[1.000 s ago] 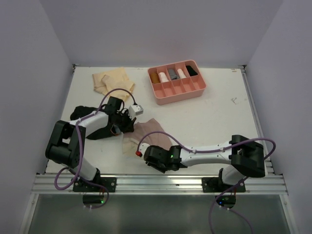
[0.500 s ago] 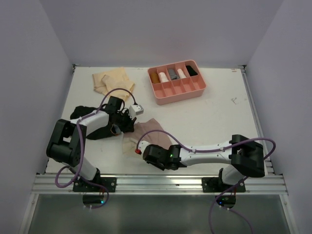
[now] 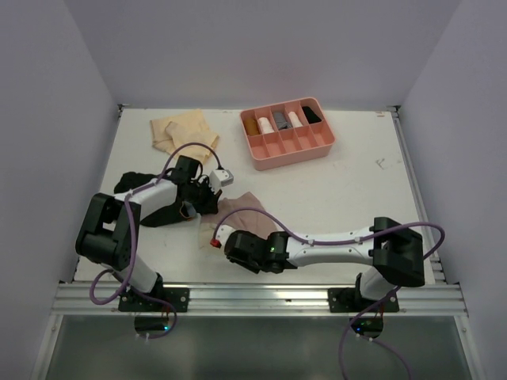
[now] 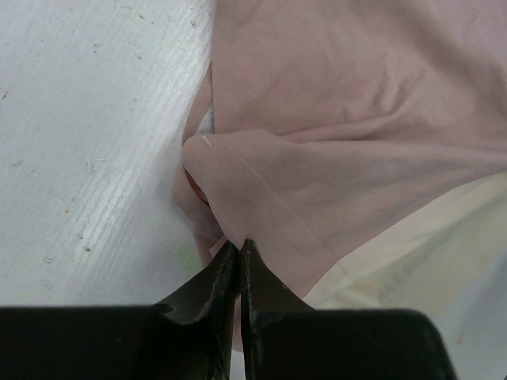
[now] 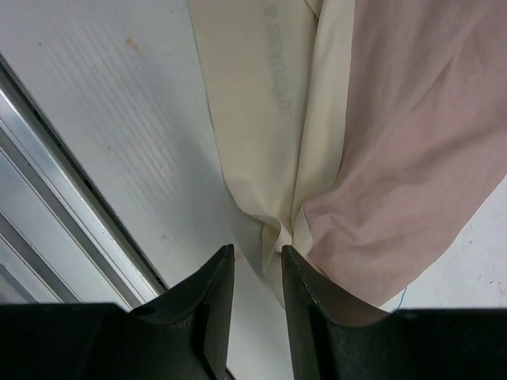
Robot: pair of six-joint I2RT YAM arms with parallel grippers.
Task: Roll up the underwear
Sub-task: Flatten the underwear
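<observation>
The dusty pink underwear (image 3: 242, 207) with cream patches lies flat between the arms. In the left wrist view my left gripper (image 4: 239, 245) is shut on a raised fold of its pink cloth (image 4: 356, 119) at the cloth's edge. My right gripper (image 5: 257, 253) stands open at the near edge; the cream hem (image 5: 269, 158) dips between its fingers and touches one of them. Seen from above, the left gripper (image 3: 214, 202) is at the cloth's left side and the right gripper (image 3: 222, 236) at its near edge, toward the right. The black underwear (image 3: 131, 184) lies partly under the left arm. The pale tan underwear (image 3: 184, 131) lies at the back left.
A pink plastic divided tray (image 3: 295, 150) stands at the back, with several rolled items in its compartments. The metal rail of the table's near edge (image 5: 47, 174) runs close beside the right gripper. White walls close in the table on three sides.
The right gripper has slid left along the near edge of the pink underwear. The left gripper has stayed in place, pinching the cloth.
</observation>
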